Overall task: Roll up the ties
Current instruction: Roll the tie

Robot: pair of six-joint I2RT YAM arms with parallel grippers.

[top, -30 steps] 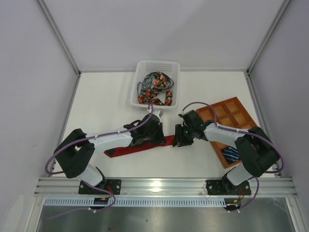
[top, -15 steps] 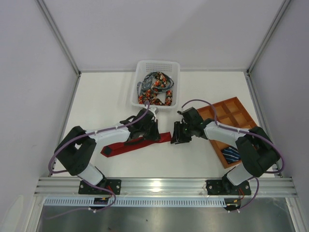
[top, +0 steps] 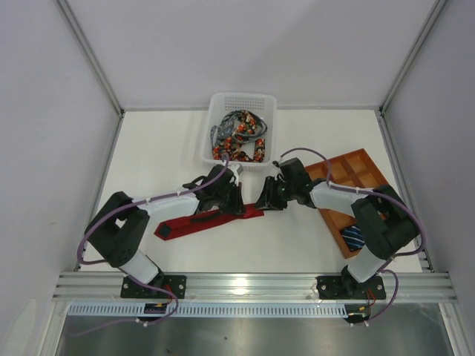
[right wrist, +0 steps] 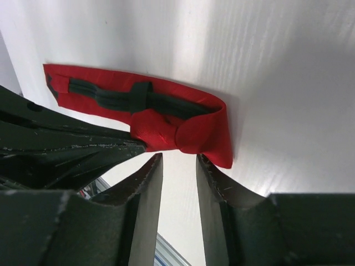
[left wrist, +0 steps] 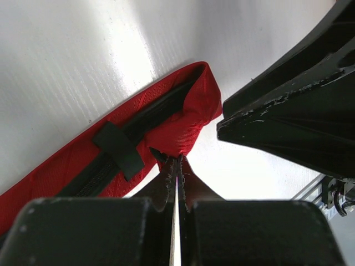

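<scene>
- Slippage is the chief hazard. The left gripper (left wrist: 176, 164) is clenched on only a small pinch of the red tie (left wrist: 191, 119), at the edge of its turned-over end. The weave looks smooth, so a firm pull could draw the fabric out.
- The red tie lies lengthwise on the white table (top: 163, 163), back side up, its black keeper loop (left wrist: 118, 149) showing. The folded end points toward the right arm.
- The right gripper (right wrist: 178, 158) is released, its jaws parted just beside the fold and, as far as its wrist view tells, not touching it. If it closes off-centre it would catch one layer only, and the first turn would come out skewed.
- Both grippers crowd the same end of the tie. I judge a collision likely if either moves in without the other yielding.
- The roll is barely begun: there is one loose fold, which may spring flat if the pinch opens too soon.
- The other ties are elsewhere: floral ties (top: 237, 137) heaped in the white basket (top: 241, 97), and a navy striped tie (top: 356, 237) in the orange-brown tray (top: 349, 178).
</scene>
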